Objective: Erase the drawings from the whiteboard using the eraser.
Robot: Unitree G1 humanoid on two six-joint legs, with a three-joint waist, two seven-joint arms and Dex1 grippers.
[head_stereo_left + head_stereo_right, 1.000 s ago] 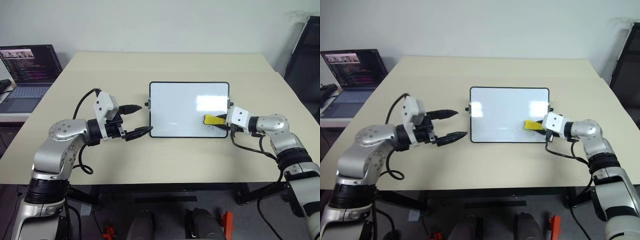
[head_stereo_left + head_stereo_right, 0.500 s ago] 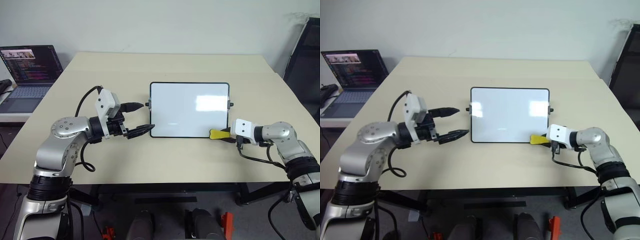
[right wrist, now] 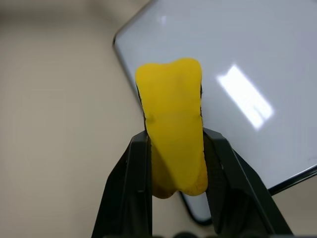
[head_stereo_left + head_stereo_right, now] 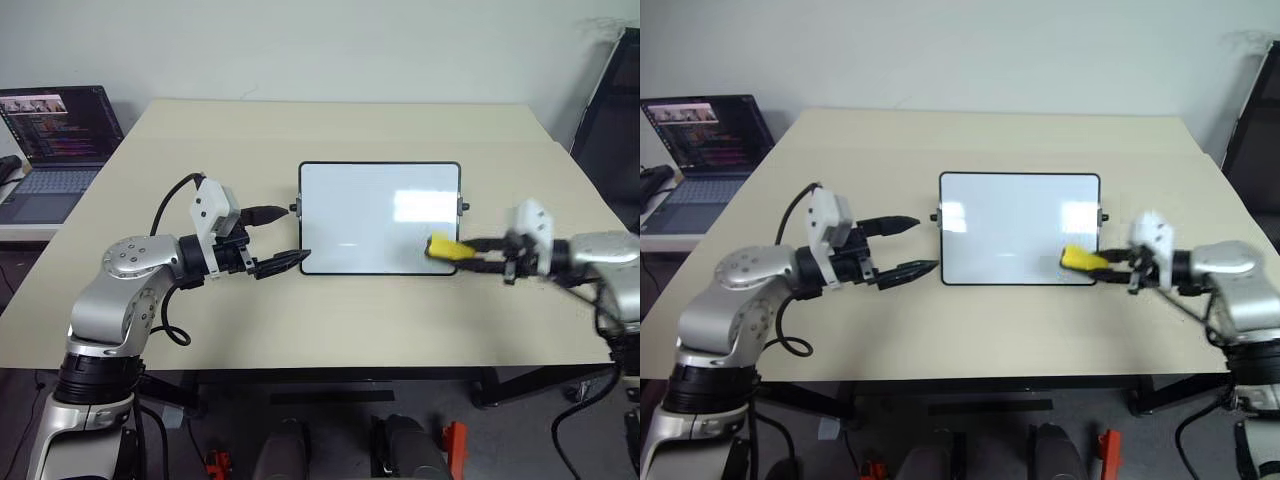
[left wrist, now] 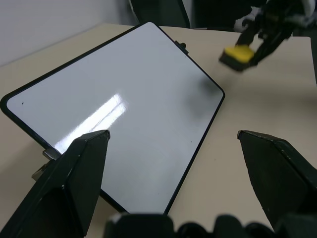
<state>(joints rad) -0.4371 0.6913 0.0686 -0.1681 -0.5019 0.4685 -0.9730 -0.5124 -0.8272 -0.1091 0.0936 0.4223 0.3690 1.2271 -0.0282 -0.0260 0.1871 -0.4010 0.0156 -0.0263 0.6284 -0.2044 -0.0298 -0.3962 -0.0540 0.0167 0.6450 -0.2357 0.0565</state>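
- A laptop [image 4: 55,135] stands at the far left, beside the table [image 4: 350,320]; nothing obstructs the whiteboard [image 4: 378,216], which lies at table centre.
- The left gripper [image 4: 288,238] is spread wide at the board's left edge.
- The right gripper [image 4: 470,250], clenched on the eraser [image 4: 445,247], has lifted off the board since a second ago and now hovers at its near right corner.

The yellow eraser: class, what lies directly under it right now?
The eraser, clamped in the right gripper, hangs over the whiteboard at its near right corner. The white surface around it looks clean. Whatever lies straight beneath the eraser is covered from the head views.
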